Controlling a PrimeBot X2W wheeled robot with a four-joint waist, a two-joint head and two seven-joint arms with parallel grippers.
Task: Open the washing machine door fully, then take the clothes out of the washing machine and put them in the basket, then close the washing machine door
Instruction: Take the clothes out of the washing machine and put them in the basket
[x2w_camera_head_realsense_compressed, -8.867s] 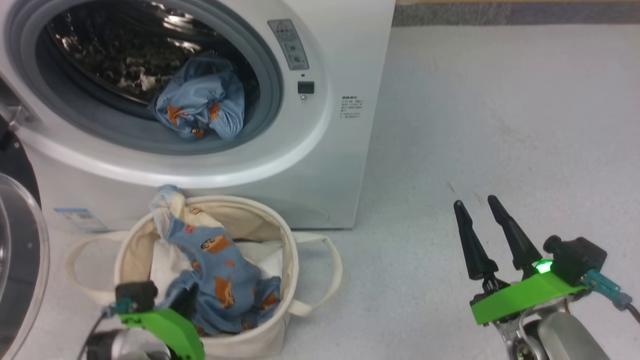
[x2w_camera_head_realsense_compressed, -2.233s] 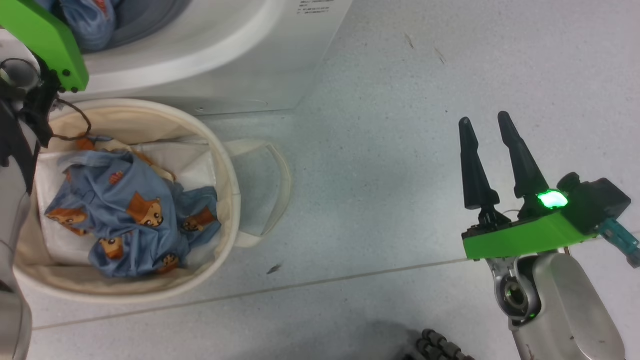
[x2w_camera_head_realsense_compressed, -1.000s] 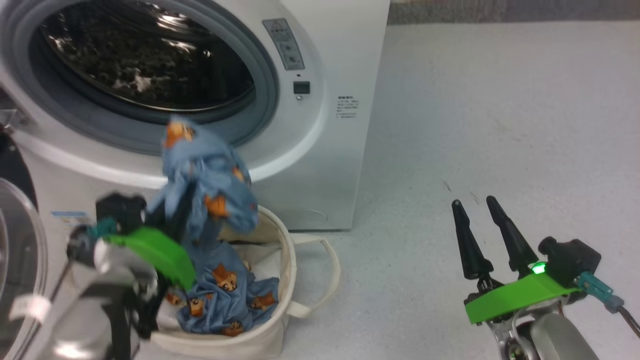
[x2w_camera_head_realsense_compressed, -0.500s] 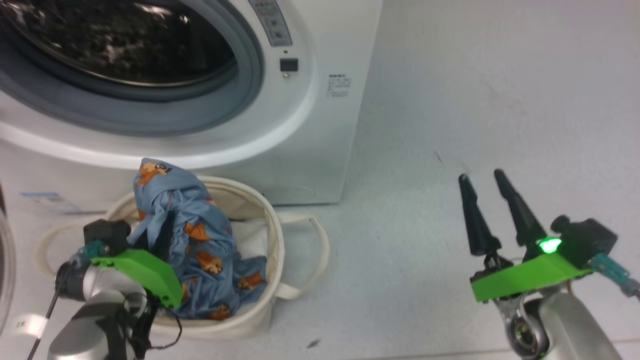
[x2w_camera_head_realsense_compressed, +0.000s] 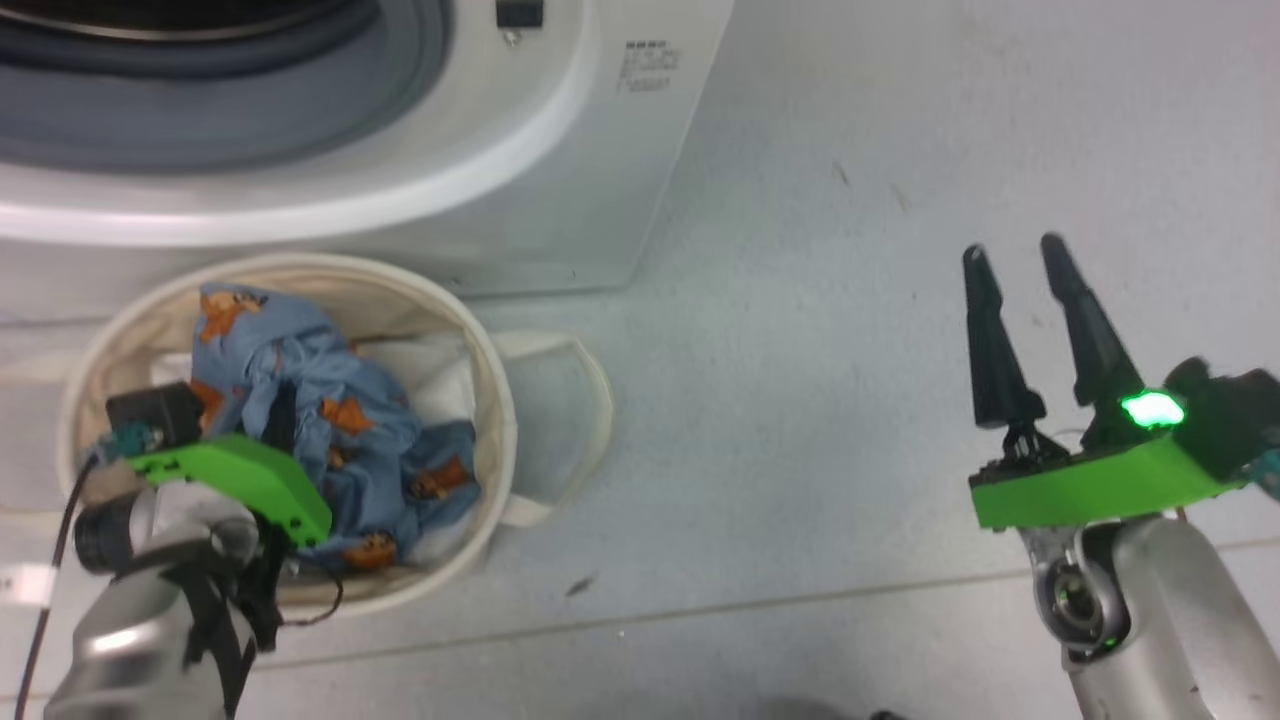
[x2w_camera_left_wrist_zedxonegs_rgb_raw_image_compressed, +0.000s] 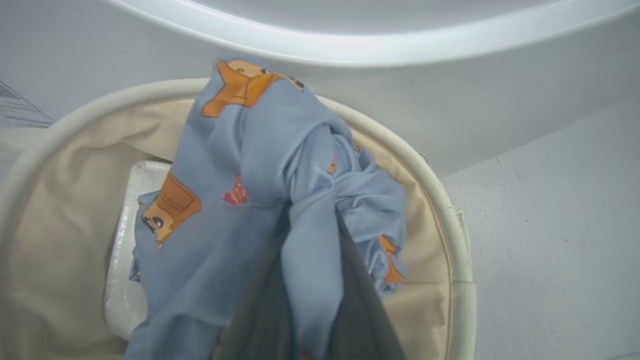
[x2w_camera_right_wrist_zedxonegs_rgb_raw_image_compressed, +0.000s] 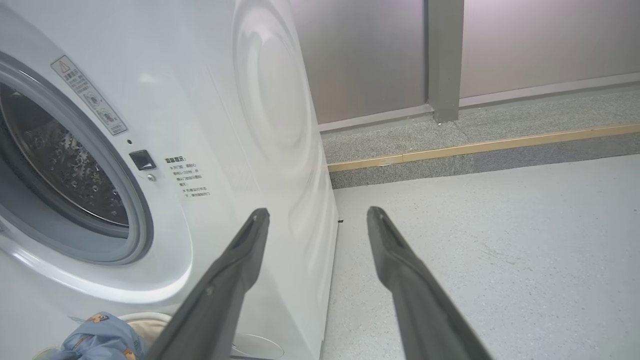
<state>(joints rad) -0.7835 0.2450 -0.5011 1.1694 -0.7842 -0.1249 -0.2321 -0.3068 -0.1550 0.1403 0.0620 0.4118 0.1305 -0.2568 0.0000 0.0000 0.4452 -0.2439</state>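
The light-blue clothes (x2w_camera_head_realsense_compressed: 340, 440) with orange figures lie bunched inside the cream basket (x2w_camera_head_realsense_compressed: 497, 400), which stands on the floor against the front of the white washing machine (x2w_camera_head_realsense_compressed: 560, 190). My left gripper (x2w_camera_head_realsense_compressed: 283, 420) reaches into the basket and is shut on the clothes. In the left wrist view the clothes (x2w_camera_left_wrist_zedxonegs_rgb_raw_image_compressed: 260, 165) drape over and between its dark fingers (x2w_camera_left_wrist_zedxonegs_rgb_raw_image_compressed: 365, 310), above the basket (x2w_camera_left_wrist_zedxonegs_rgb_raw_image_compressed: 442, 205). My right gripper (x2w_camera_head_realsense_compressed: 1012, 250) hangs open over bare floor to the right, holding nothing. The right wrist view shows the washing machine (x2w_camera_right_wrist_zedxonegs_rgb_raw_image_compressed: 240, 100) and its steel drum (x2w_camera_right_wrist_zedxonegs_rgb_raw_image_compressed: 60, 165). The washing machine door is out of view.
A looped basket handle (x2w_camera_head_realsense_compressed: 585, 400) sticks out toward the right. Grey speckled floor (x2w_camera_head_realsense_compressed: 800, 400) spreads between the basket and my right arm, with a seam line across it. In the right wrist view a raised kerb (x2w_camera_right_wrist_zedxonegs_rgb_raw_image_compressed: 475, 150) and wall panels stand behind the machine.
The head camera has tilted down. My left gripper has carried the clothes down from in front of the drum opening into the basket. The right gripper stays open.
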